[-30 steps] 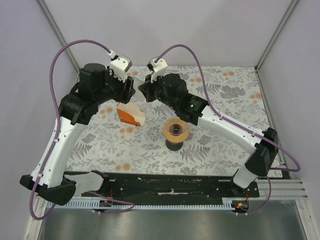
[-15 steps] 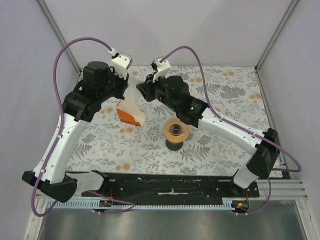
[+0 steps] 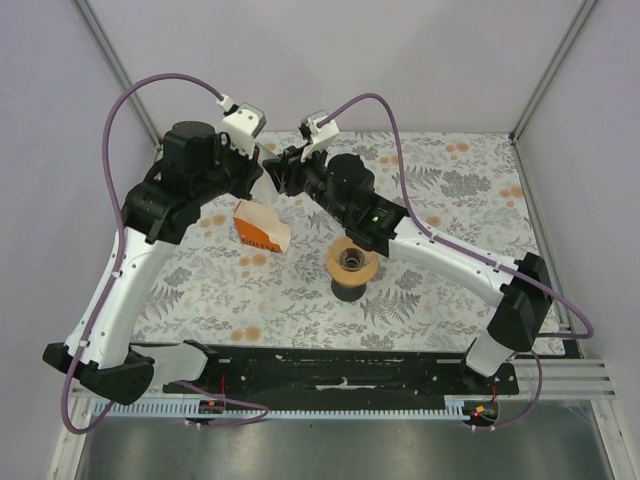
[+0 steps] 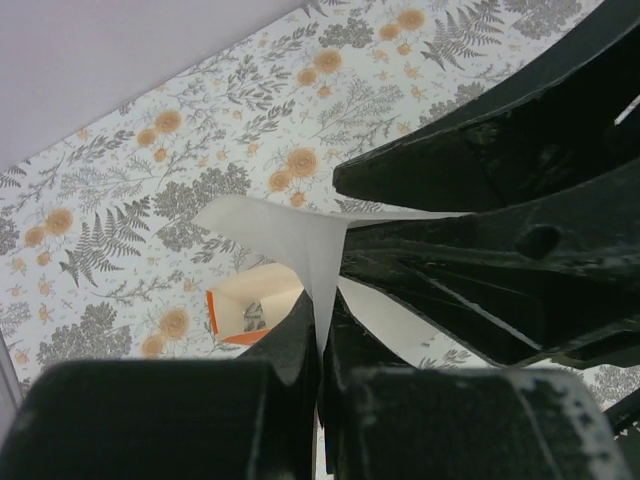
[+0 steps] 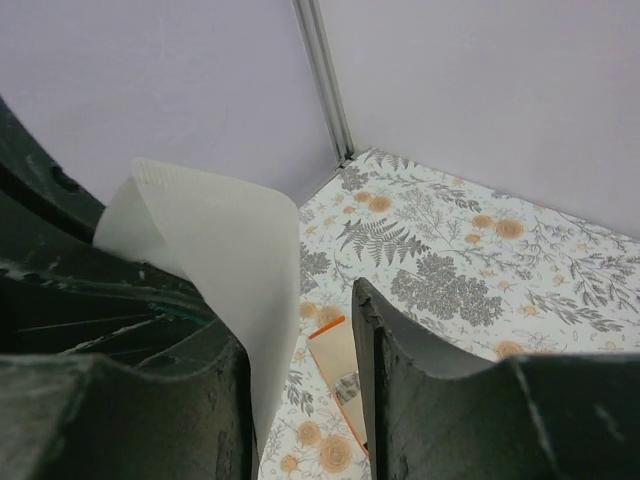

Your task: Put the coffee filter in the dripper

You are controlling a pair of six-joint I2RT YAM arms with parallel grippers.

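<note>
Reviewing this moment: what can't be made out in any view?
1. Coffee filter: pinched in the left end effector. The top view shows only part of it, and both wrist views lose its lower part behind fingers.
2. Right end effector: open, but the right wrist view cannot show whether either finger touches the paper.
3. Dripper: outside both wrist views, and its inside is too small in the top view.

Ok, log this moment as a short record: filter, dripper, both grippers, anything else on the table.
coffee filter: off the table, held up between the two grippers, bent
left gripper: shut on the coffee filter's edge
right gripper: open, the filter's edge between its fingers
dripper: upright on the table, nothing in it, apart from both grippers
other: orange and white pack, left of the dripper
</note>
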